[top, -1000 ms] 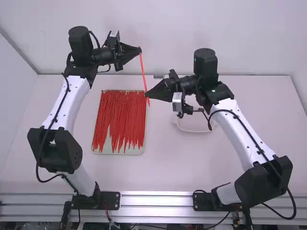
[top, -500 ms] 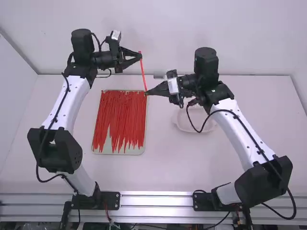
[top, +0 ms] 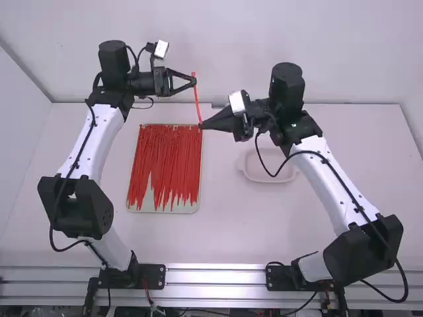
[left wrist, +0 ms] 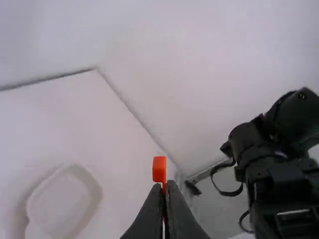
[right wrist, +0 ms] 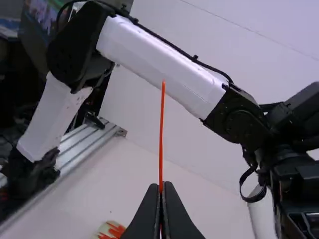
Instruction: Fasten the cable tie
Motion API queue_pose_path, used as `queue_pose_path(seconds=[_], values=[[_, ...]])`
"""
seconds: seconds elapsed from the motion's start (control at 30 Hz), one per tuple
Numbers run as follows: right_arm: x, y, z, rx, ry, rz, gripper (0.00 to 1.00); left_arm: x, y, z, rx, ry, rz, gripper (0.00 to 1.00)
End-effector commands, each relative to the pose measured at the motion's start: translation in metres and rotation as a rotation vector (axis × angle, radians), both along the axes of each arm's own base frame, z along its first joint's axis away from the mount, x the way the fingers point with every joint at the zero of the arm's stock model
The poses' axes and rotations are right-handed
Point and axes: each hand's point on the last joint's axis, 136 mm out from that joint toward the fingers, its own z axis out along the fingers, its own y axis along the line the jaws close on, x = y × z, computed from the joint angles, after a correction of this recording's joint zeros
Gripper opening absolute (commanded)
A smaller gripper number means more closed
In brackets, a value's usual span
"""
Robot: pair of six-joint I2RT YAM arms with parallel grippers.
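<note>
Cable tie (top: 196, 99): left fingers (left wrist: 152, 214) clamped near its head, right fingers (right wrist: 148, 214) clamped on other end.

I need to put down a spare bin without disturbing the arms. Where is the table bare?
Bare table lies right of the white dish, and in front of the tray of red ties, toward the arm bases. It is crowded above the tray's far corner, where the left gripper and right gripper both hold one cable tie.
</note>
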Motion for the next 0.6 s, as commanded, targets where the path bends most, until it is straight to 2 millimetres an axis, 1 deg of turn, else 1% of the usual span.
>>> queue_pose_path(seconds=[0.0,0.03,0.13,0.2,0.27,0.33,0.43,0.57], values=[[0.001,0.004,0.007,-0.038,0.131,-0.013,0.0,-0.006,-0.001,0.006,0.042,-0.254,-0.041,0.02],[0.002,0.005,0.007,-0.044,0.152,-0.021,0.0,-0.006,-0.001,0.005,0.049,-0.278,-0.043,0.02],[0.021,0.008,0.006,-0.087,0.344,-0.136,0.0,-0.007,-0.001,0.0,0.09,-0.448,-0.056,0.02],[0.024,0.008,0.005,-0.096,0.389,-0.155,0.0,-0.008,-0.001,0.0,0.101,-0.494,-0.059,0.02],[0.027,0.01,0.005,-0.115,0.484,-0.176,0.0,-0.008,-0.001,-0.001,0.112,-0.551,-0.063,0.02],[0.031,0.009,0.004,-0.123,0.536,-0.195,0.0,-0.008,-0.001,0.0,0.119,-0.587,-0.065,0.02],[0.04,0.012,0.001,-0.149,0.728,-0.252,0.0,-0.009,-0.001,0.0,0.137,-0.7,-0.076,0.02],[0.036,0.019,0.0,-0.179,0.871,-0.245,0.0,-0.026,-0.004,0.009,0.089,-0.855,-0.165,0.02]])
